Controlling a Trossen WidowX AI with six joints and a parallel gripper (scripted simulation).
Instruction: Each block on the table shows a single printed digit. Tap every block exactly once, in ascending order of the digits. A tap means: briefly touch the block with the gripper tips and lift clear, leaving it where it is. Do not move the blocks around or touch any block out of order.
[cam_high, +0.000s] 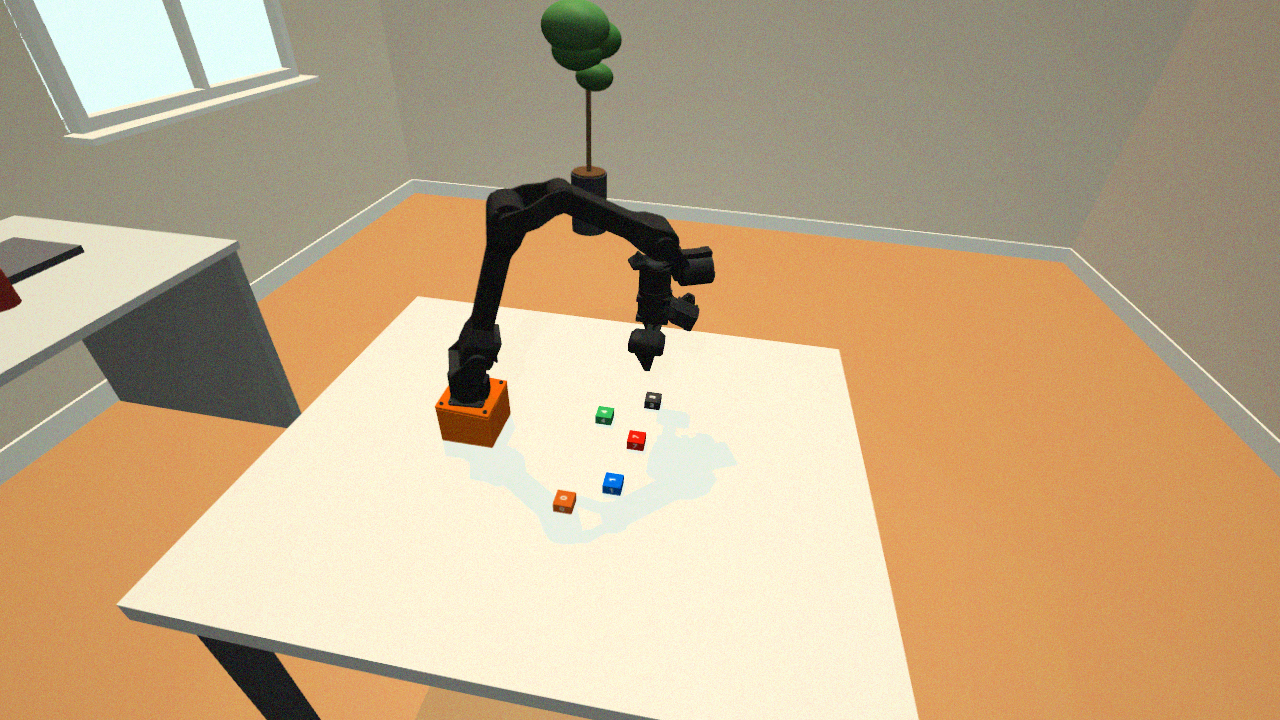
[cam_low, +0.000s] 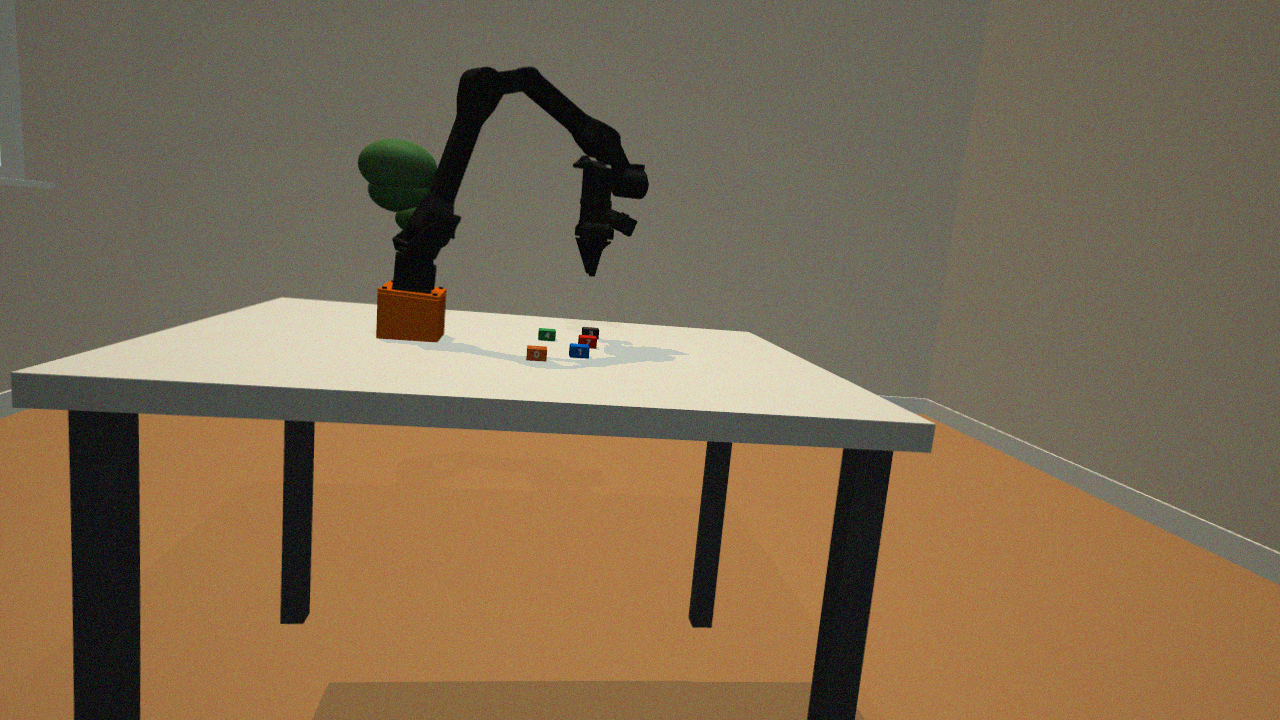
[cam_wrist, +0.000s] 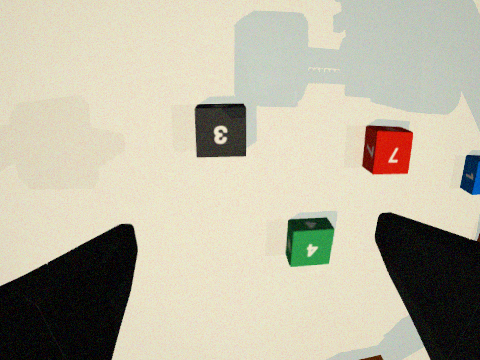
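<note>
My gripper (cam_high: 647, 367) (cam_low: 591, 274) (cam_wrist: 261, 234) is open and empty, high above the table near the black block. The black block (cam_high: 652, 400) (cam_low: 589, 332) (cam_wrist: 220, 131) shows 3 and lies ahead of the fingers in the wrist view. The green block (cam_high: 604, 415) (cam_low: 546, 334) (cam_wrist: 310, 242) shows 4 and appears between the fingertips, far below them. The red block (cam_high: 636, 440) (cam_low: 587, 342) (cam_wrist: 388, 150) shows 7. The blue block (cam_high: 613, 483) (cam_low: 579, 351) (cam_wrist: 471, 175) shows 1, cut off at the wrist view's right edge. The orange block (cam_high: 563, 501) (cam_low: 536, 353) shows 0.
The white table (cam_high: 358, 555) (cam_low: 223, 358) carries the arm's orange base (cam_high: 471, 416) (cam_low: 409, 313) on the left. The arm's shadow falls across the table near the blocks. A second desk (cam_high: 134, 259) stands at the left, and a potted plant (cam_high: 588, 192) is behind the table.
</note>
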